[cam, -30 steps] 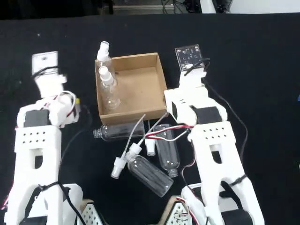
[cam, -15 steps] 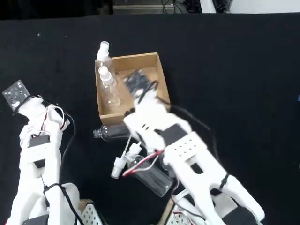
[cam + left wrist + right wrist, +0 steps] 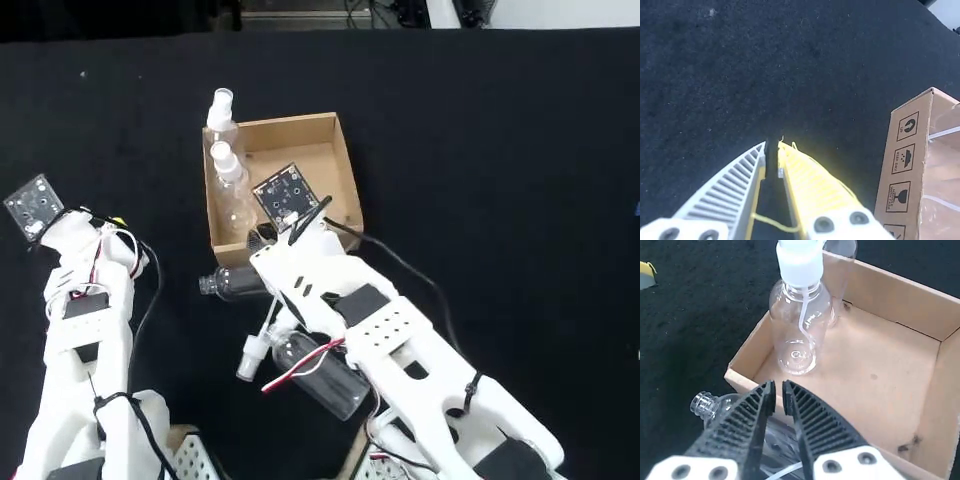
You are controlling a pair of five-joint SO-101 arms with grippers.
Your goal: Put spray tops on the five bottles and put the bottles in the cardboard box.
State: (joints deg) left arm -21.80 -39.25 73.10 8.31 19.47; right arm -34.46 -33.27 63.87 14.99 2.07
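The cardboard box [image 3: 325, 170] holds two upright clear bottles with white spray tops [image 3: 222, 122] along its left wall. The nearer one [image 3: 799, 327] stands just beyond my right gripper [image 3: 778, 391], which is shut and empty over the box's front edge [image 3: 742, 377]. An uncapped bottle [image 3: 238, 283] lies in front of the box, its open neck [image 3: 705, 401] beside the right fingers. Another bottle [image 3: 322, 375] lies nearer, with a spray top [image 3: 253, 356] at its neck and a second top [image 3: 286, 318] close by. My left gripper [image 3: 773, 150] is shut over bare mat, left of the box [image 3: 907, 165].
The black mat [image 3: 520, 180] covers the table. My right arm [image 3: 345, 305] lies over the bottles in front of the box and hides part of them. The left arm [image 3: 85, 290] stands at the left edge, away from the box.
My right arm swung left from the box's right side to its front-left edge. My left arm pulled back to the left, away from the box.
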